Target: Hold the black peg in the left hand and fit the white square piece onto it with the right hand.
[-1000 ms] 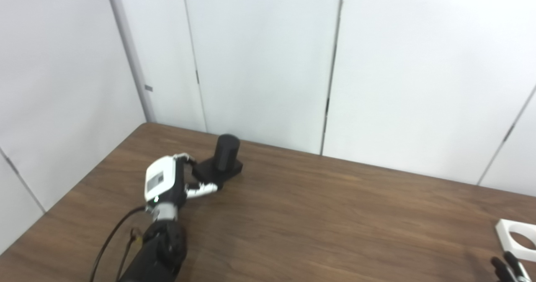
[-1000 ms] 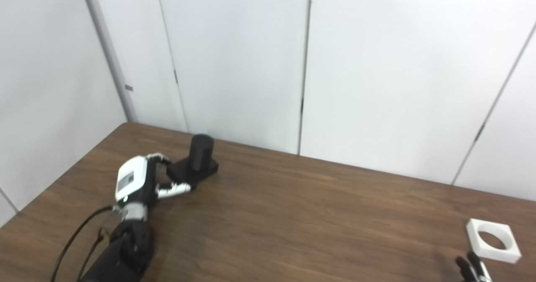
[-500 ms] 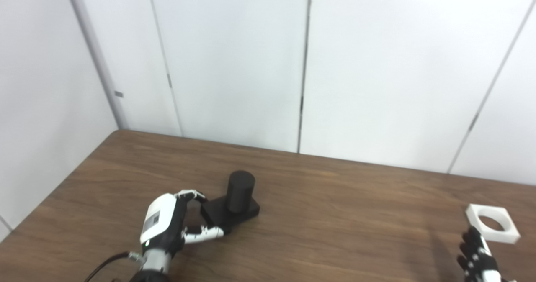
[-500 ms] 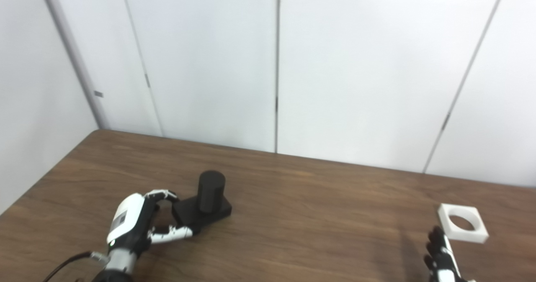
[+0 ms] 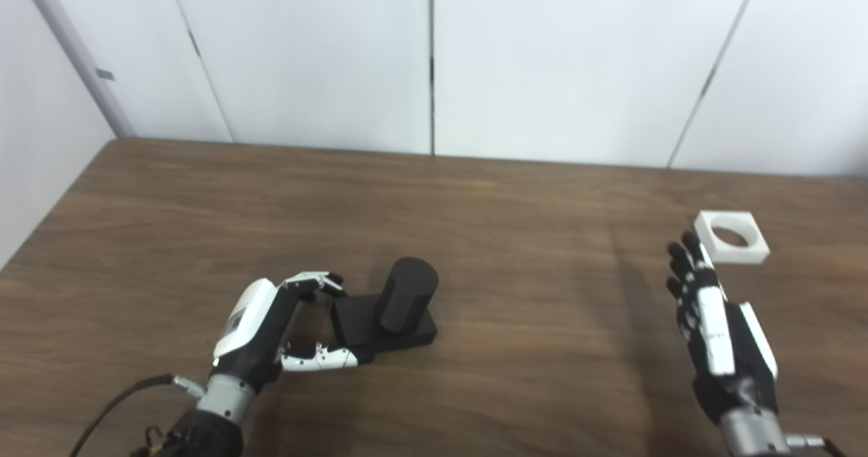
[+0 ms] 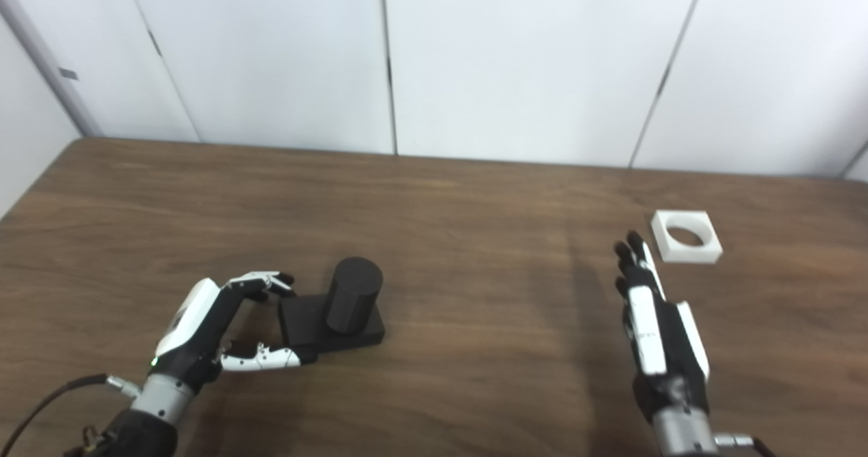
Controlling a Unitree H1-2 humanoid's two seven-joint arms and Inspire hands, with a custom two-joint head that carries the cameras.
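The black peg (image 5: pixel 405 295), a short upright cylinder on a flat black base (image 5: pixel 356 325), stands on the table left of centre. My left hand (image 5: pixel 261 325) sits at the base's left end, fingers curved over its far corner and thumb along its near corner, gripping it. The white square piece (image 5: pixel 731 237), with a round hole, lies flat at the far right. My right hand (image 5: pixel 712 318) is open, fingers stretched out flat, with the fingertips (image 5: pixel 681 248) just short and left of the white piece.
The brown wooden table (image 5: pixel 515 206) ends at white wall panels (image 5: pixel 434 57) along its far edge, and its left edge runs beside another white wall. A black cable (image 5: pixel 108 409) trails from my left wrist.
The camera has swung right and down, so the whole picture shifted. My right hand has risen into view toward the white piece. The left hand keeps its place at the peg's base.
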